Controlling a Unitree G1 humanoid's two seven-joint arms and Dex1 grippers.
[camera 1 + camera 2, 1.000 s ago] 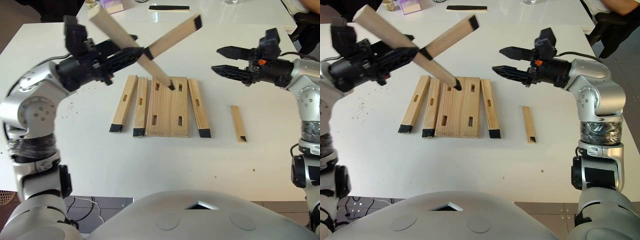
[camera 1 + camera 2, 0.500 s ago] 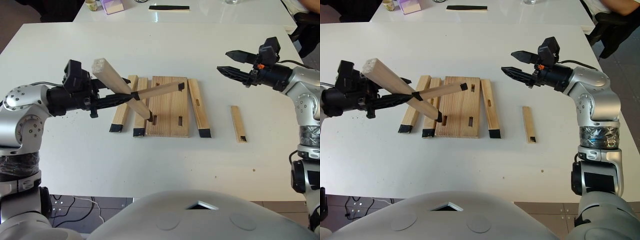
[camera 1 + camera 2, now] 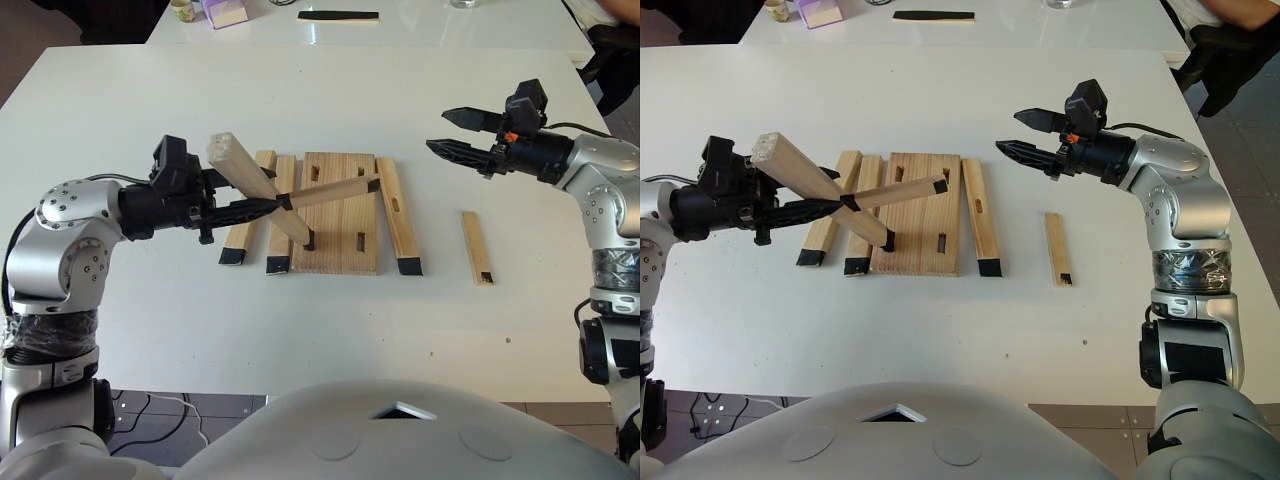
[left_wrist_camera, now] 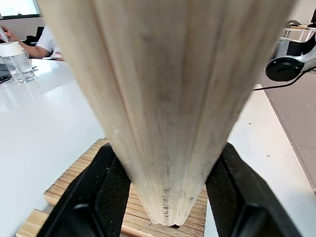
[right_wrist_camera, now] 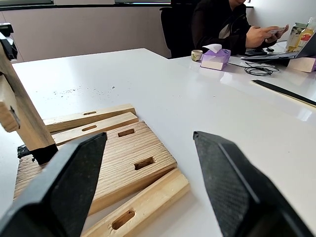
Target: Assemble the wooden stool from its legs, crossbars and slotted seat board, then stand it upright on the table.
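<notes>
Leg with joined crossbar in L gripper (image 3: 276, 203); wrist cam: tip on seat board (image 4: 137, 228).

white table (image 3: 300, 100), seat board (image 3: 342, 212), legs (image 3: 404, 245), crossbar (image 3: 477, 248)

seat board (image 3: 335, 250) pale grained wood; legs (image 3: 402, 235) pale wood, black tips; table (image 3: 300, 90) white; box (image 3: 225, 11) purple

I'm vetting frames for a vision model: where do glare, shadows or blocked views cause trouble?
Left wrist view: the pale wooden leg in the left pincer hides much of the slotted seat board. Right wrist view: the glossy white table shows glare. Left eye view: even light, faint shadows.
</notes>
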